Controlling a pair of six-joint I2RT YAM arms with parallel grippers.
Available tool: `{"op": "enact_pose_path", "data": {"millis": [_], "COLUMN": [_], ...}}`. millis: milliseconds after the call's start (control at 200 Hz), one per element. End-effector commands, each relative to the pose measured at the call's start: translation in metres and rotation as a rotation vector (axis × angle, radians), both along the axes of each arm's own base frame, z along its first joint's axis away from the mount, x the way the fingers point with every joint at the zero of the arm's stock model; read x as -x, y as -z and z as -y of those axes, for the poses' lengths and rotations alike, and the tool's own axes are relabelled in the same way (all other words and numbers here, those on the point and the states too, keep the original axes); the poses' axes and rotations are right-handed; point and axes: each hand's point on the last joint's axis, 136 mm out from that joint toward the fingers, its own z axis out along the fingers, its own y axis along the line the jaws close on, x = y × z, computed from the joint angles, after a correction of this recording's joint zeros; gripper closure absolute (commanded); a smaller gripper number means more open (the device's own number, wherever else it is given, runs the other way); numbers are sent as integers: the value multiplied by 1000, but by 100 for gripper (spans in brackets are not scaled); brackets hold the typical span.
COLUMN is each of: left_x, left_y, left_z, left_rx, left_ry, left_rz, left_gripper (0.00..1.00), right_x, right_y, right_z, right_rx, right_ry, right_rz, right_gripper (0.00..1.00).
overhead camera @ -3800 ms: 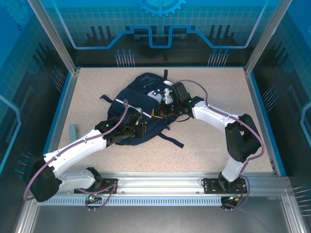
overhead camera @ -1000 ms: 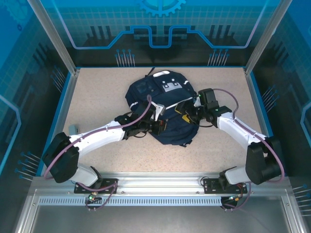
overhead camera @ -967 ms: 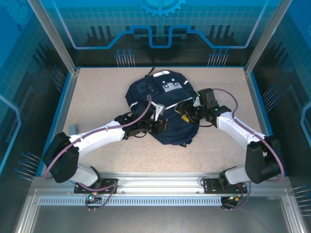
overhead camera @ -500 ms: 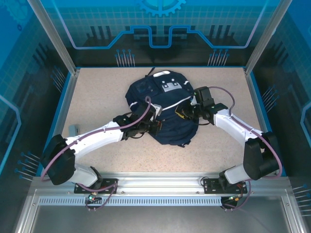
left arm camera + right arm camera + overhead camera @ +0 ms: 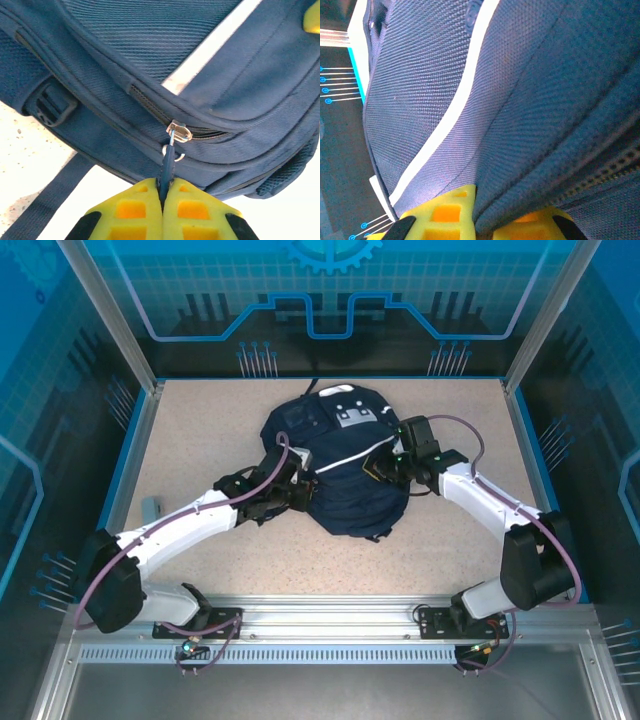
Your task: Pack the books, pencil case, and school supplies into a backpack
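- The pencil case is seen unpacked at the left edge of the bench.
- The zipper pull is pinched in the closed jaws of the left gripper, seemingly to draw the zip.
- The backpack, mid-bench, is braced by the right gripper, its jaws clamped on fabric.

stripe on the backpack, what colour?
White: the stripe runs across the navy backpack. Clearest in the right wrist view.

Lab cell: aluminium frame, blue panels
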Motion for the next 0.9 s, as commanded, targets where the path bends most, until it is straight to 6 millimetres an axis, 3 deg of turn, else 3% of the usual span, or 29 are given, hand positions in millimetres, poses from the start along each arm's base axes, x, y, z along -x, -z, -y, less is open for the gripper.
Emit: {"op": "enact_pose_path", "data": {"millis": [0, 195, 335, 475, 585, 625, 740, 835, 895], "left_x": [2, -7, -32, -59, -67, -66, -56, -46, -39], "left_y": [4, 0, -9, -9, -11, -12, -14, -16, -17], "left_z": [-32, -46, -43, -59, -62, -61, -71, -95, -115], "left_rx": [-80, -85, -63, -64, -35, -30, -38, -54, -50], "left_ry": [-83, -145, -171, -256, -269, -266, -302, -383, -451], "left_rz": [22, 45, 81, 86, 82, 78, 59, 56, 57], "left_gripper": [100, 100, 100, 100, 100, 93, 58, 32, 22], "right_x": [-7, -6, -2, 1, 3, 3, 4, 1, -2], "right_y": [8, 7, 5, 5, 7, 6, 6, 5, 5], "right_z": [22, 13, 5, -2, -13, -18, -36, -54, -67], "right_rx": [97, 80, 52, 26, 1, -7, -22, -41, -47], "right_ry": [56, 27, 0, -25, -62, -78, -127, -174, -212], "right_rz": [-10, -6, -1, -1, -8, -4, -2, 7, 12], "right_gripper": [94, 94, 94, 94, 94, 93, 91, 90, 88]}}
